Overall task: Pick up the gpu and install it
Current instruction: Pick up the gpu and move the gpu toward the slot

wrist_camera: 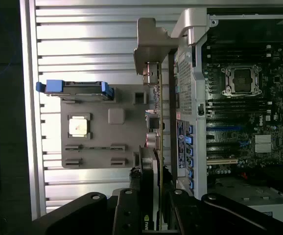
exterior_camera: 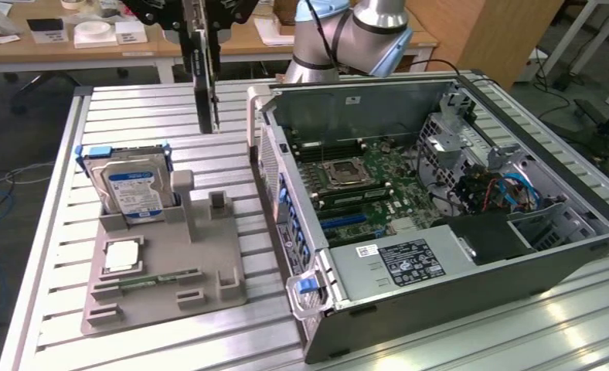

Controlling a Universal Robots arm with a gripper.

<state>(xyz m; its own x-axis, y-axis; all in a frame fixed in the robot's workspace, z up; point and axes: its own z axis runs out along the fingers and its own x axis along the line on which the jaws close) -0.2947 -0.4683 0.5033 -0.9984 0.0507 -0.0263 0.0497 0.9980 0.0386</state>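
The gpu [exterior_camera: 205, 73] hangs on edge, high above the slatted table, between the grey holder and the open computer case. It is a thin dark card with its long side running down. My gripper [exterior_camera: 196, 19] is shut on its upper end. In the wrist view the gpu [wrist_camera: 155, 122] shows edge-on, with its silver bracket [wrist_camera: 150, 46] at the far end. My gripper [wrist_camera: 154, 208] clamps it from both sides with dark fingers [wrist_camera: 127, 213]. The card hovers just outside the case's side wall, beside the holder.
The open computer case [exterior_camera: 563, 232] lies on its side with the motherboard [exterior_camera: 372, 189] exposed. A grey holder [exterior_camera: 165, 267] carries a hard drive [exterior_camera: 129, 185], a processor chip [exterior_camera: 122, 255] and a memory stick [exterior_camera: 155, 280]. Desks with clutter stand behind the table.
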